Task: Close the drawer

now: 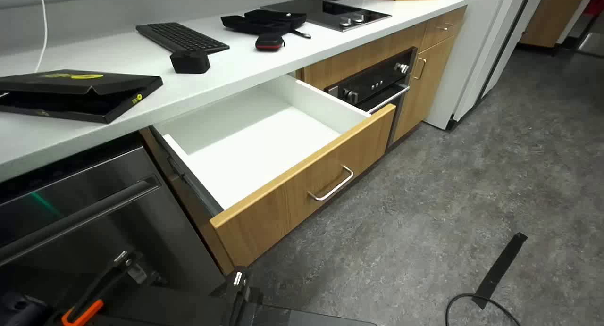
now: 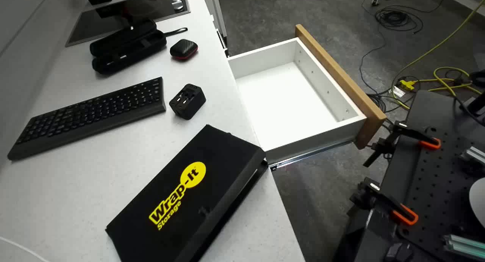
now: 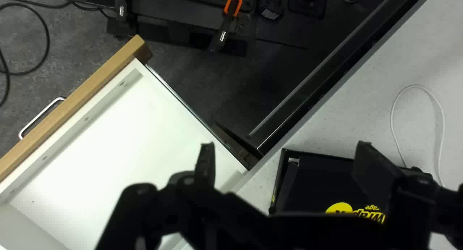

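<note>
— Floor (image 1: 448,175): dark grey, mottled, showing in both exterior views. Above it, the pale surface (image 2: 75,186), also in both. What do we have next?

— Steel-fronted appliance (image 1: 141,227) under the surface. Then our drawer (image 1: 283,149): oak-coloured front, white inside. It stands far out from under the surface, over the floor, between that appliance and the oven (image 1: 377,80).

— We have it in the wrist view too. And on the surface?

— Black cooktop (image 1: 328,15), toward the far end in an exterior view. Black box (image 2: 189,201) lettered Wrap-It Storage, close to the front edge, lid ajar. Keyboard (image 2: 89,116) lying flat. Long black case (image 2: 127,53), lying open near the cooktop; whether they touch, we cannot tell.

— Down in size now: handle (image 1: 336,187), fingers (image 3: 374,172)?

— Silver bar handle across the drawer's front. Fingers dark, a little blurred, spread wide apart. In the wrist view we see one against the drawer, its mate against the black box; their height above either we cannot tell.

— Smallest things we have?

— Black cube (image 2: 187,101) with metal prongs, just beside the keyboard's end. Small case (image 2: 183,48), black with a red rim, near the long one.
</note>
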